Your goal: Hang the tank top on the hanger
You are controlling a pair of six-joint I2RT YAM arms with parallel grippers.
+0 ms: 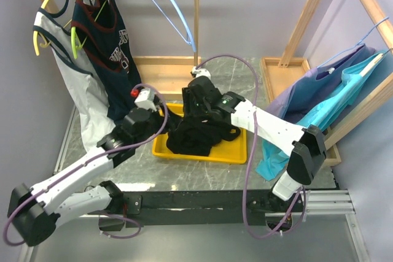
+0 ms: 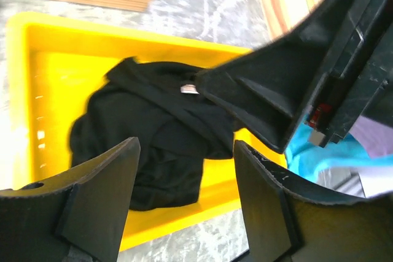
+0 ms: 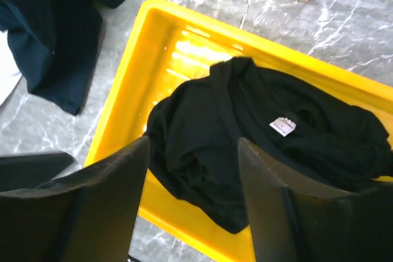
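Your tank top lies crumpled in the yellow tray. Your left gripper and right gripper hang above the tray, both spread, gripping nothing. The hanger hangs well behind the tray.

Note for you: the tank top is matt black cloth, soft and creased, with a white woven label. The tray is glossy yellow plastic. The table reads as smooth grey marbled stone. The hanger is thin, smooth and light blue. The rack is bare pale wood.
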